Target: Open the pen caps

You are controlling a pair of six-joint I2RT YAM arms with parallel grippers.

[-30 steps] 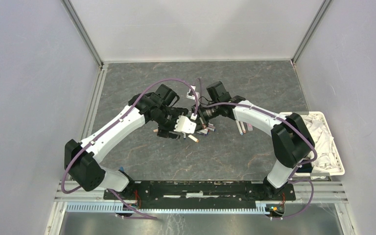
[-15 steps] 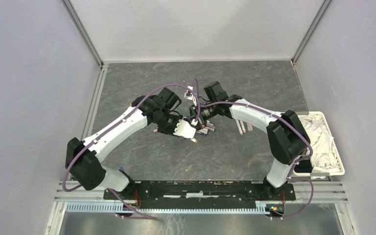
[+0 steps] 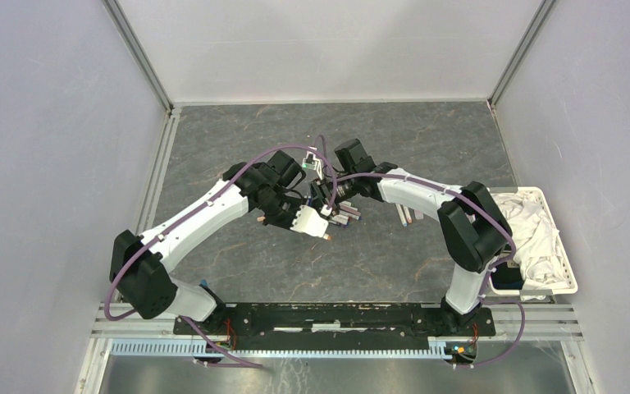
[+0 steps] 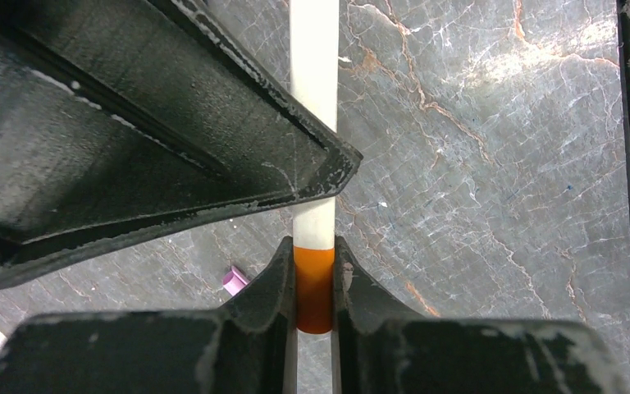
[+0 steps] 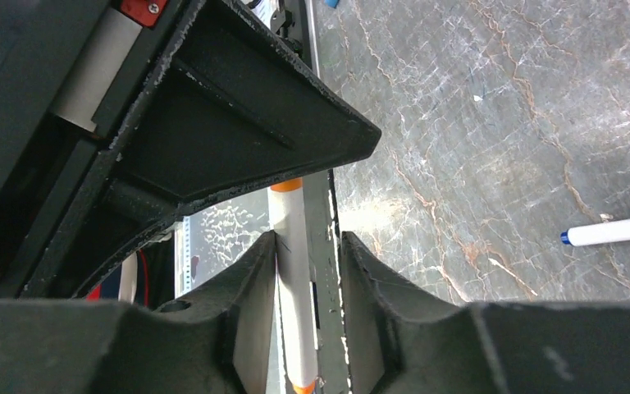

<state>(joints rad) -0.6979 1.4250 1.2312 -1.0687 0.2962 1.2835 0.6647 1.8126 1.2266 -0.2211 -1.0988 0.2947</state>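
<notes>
A white pen [image 4: 313, 82] with an orange cap [image 4: 314, 287] is held up over the table between the two arms. My left gripper [image 4: 314, 246] is shut on that orange cap. My right gripper [image 5: 308, 238] is open around the white barrel [image 5: 294, 287], which rests against its left finger with a gap on the other side. In the top view both grippers meet at mid-table, left gripper [image 3: 310, 217] below right gripper [image 3: 326, 197]. A loose purple cap [image 4: 234, 280] lies on the table. Several more pens [image 3: 346, 215] lie under the grippers.
Two pens [image 3: 406, 215] lie just right of the grippers, one blue-ended pen [image 5: 611, 231] among them. A white tray [image 3: 570, 271] holding white cloth stands at the table's right edge. Grey walls close in the marbled table [image 3: 238, 139] on three sides.
My left gripper has closed on the orange cap. My right gripper's jaws have opened and are now closing around the barrel. Both arms have shifted slightly.
</notes>
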